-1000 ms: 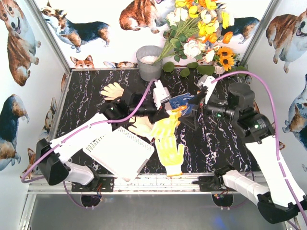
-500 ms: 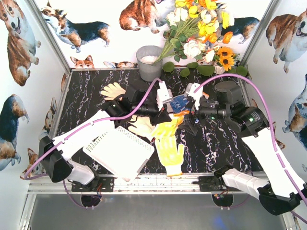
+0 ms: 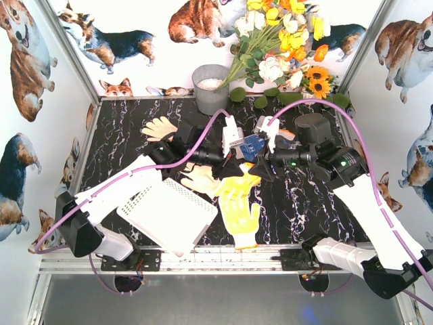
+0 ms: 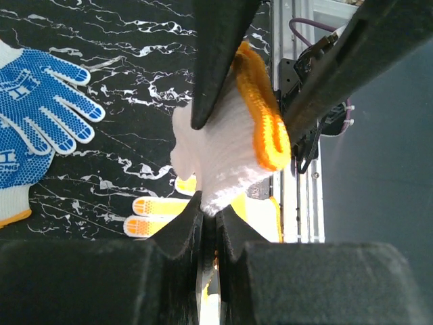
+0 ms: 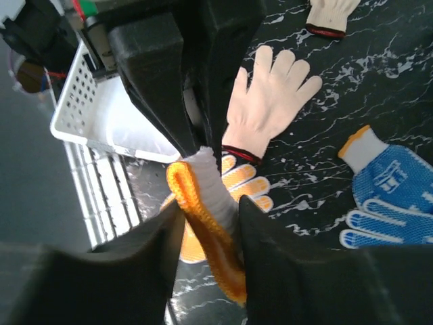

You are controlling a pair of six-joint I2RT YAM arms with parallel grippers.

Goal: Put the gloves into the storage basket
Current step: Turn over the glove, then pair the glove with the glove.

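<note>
Here, the left gripper (image 4: 209, 227) clamps one white, orange-cuffed glove (image 4: 226, 152) near the basket (image 5: 84, 101), and the right gripper is closing around its cuff.

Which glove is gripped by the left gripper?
The white glove with the orange cuff, pinched by left gripper, with the right gripper's jaws still open around it; the blue dotted glove, cream glove and yellow glove lie on the table.

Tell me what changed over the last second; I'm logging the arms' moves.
The right gripper moved down a little and began to close, and its jaws now stand either side of the orange cuff of the white glove; they are not yet shut on it. The left gripper stayed shut on that glove, barely shifting. The storage basket, yellow glove and blue glove lie as before.
</note>
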